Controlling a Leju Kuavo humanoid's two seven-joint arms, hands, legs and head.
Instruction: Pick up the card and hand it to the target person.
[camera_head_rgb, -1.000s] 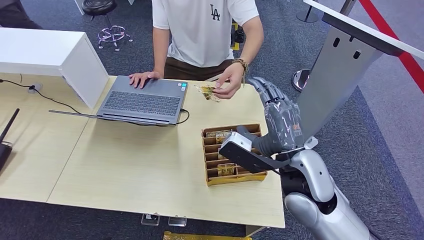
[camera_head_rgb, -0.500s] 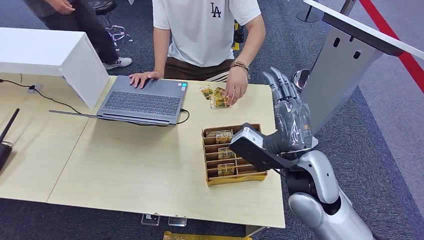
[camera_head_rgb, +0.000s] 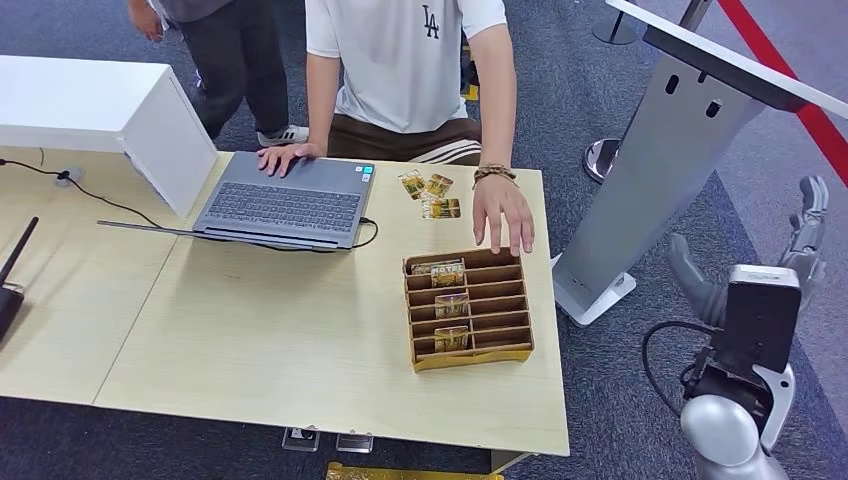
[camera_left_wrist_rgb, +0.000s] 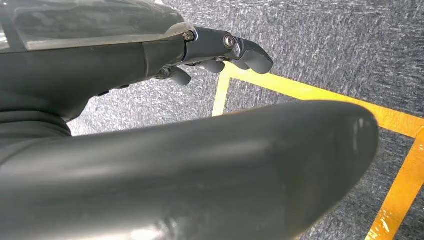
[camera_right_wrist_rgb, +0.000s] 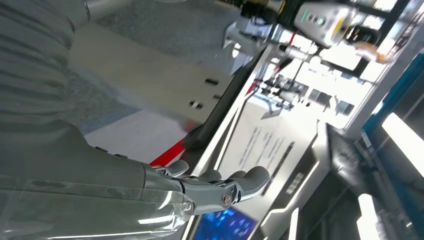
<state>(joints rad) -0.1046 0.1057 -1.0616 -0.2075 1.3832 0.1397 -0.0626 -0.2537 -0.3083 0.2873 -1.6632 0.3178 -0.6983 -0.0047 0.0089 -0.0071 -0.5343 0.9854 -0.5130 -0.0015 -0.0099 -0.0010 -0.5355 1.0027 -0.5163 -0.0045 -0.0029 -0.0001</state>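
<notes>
Three loose cards (camera_head_rgb: 430, 195) lie on the wooden table (camera_head_rgb: 250, 330) in front of the person in a white T-shirt (camera_head_rgb: 405, 60). That person's hand (camera_head_rgb: 503, 212) rests flat on the table at the far edge of the wooden card box (camera_head_rgb: 468, 308), whose slots hold several cards. My right hand (camera_head_rgb: 800, 245) is raised off to the right of the table over the carpet, fingers (camera_right_wrist_rgb: 220, 190) stretched out and holding nothing. My left hand (camera_left_wrist_rgb: 220, 47) hangs over grey carpet with yellow floor tape, also holding nothing.
An open laptop (camera_head_rgb: 290, 200) and a white box (camera_head_rgb: 100, 110) stand at the back left of the table. A grey kiosk stand (camera_head_rgb: 670, 150) rises between the table and my right arm. A second person (camera_head_rgb: 235, 60) stands behind the table's left.
My right hand has drawn back from over the card box to the right, off the table. The person laid the card with the others and moved that hand to the box. A second person walked in.
</notes>
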